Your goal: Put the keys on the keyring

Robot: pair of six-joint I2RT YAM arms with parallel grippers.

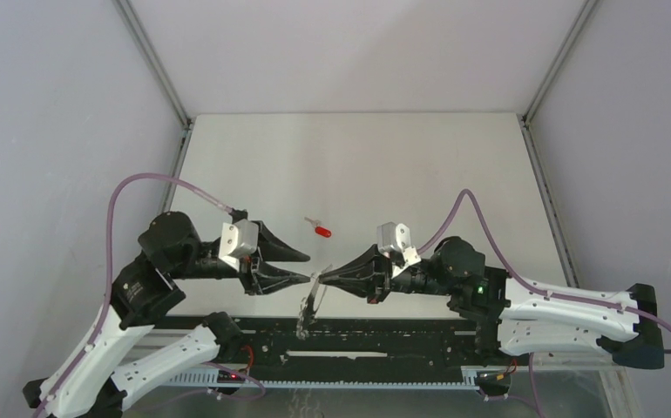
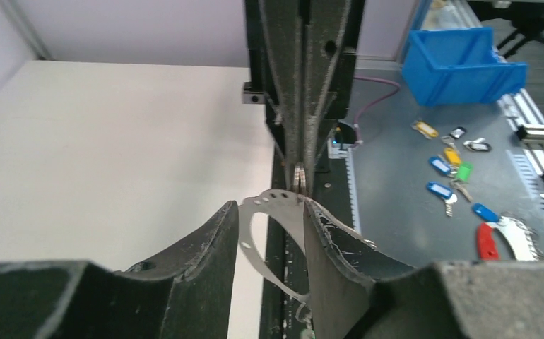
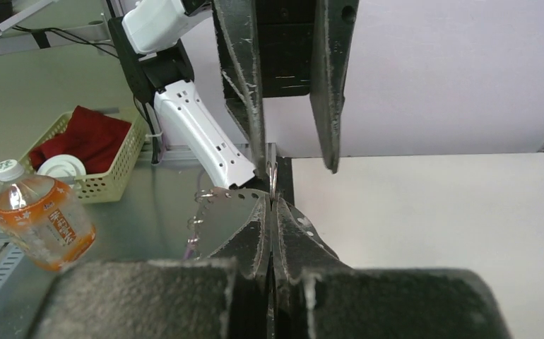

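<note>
The right gripper [image 1: 325, 277], its jaws pressed together, is pinching the small metal ring [image 2: 299, 178] at the top of the keyring [image 1: 308, 305]. The limp perforated loop is hanging below the fingertips, over the near edge of the table [image 1: 384, 165]. The left gripper [image 1: 309, 266], jaws spread and holding nothing, is facing it tip to tip. In the left wrist view the loop's upper end is lying between its fingers [image 2: 205, 240], close against one; contact cannot be confirmed. The red-headed key [image 1: 321, 231] is lying on the table just beyond both grippers, apart from the keyring.
</note>
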